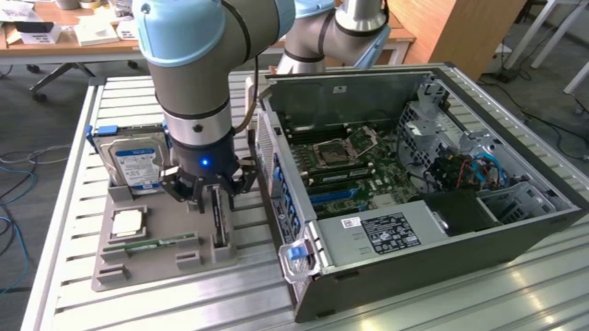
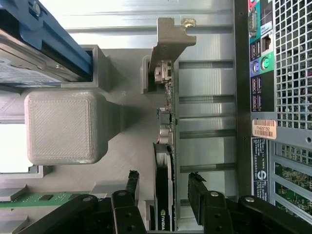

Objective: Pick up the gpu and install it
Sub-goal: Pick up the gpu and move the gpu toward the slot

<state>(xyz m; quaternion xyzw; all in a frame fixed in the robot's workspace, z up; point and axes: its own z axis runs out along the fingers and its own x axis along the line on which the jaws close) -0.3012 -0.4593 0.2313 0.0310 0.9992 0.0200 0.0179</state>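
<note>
The gpu (image 1: 219, 222) stands on its edge in a slot of the grey holder tray (image 1: 152, 265), a thin dark card. In the wrist view I look along the gpu (image 2: 167, 117) edge-on, with its silver bracket (image 2: 170, 43) at the far end. My gripper (image 1: 207, 195) has come down over the card and is open. Its black fingers (image 2: 131, 184) stand one on each side of the card, with a small gap on both sides, so my gripper (image 2: 163, 183) straddles the card without pressing it.
The open computer case (image 1: 515, 234) lies just to the exterior view's right of the tray, motherboard (image 1: 345, 162) exposed. The tray also holds a silver hard drive (image 1: 138, 164), a processor (image 1: 127, 222) and a green memory stick (image 1: 152, 244). The case's rear panel (image 2: 273, 97) runs close beside the card.
</note>
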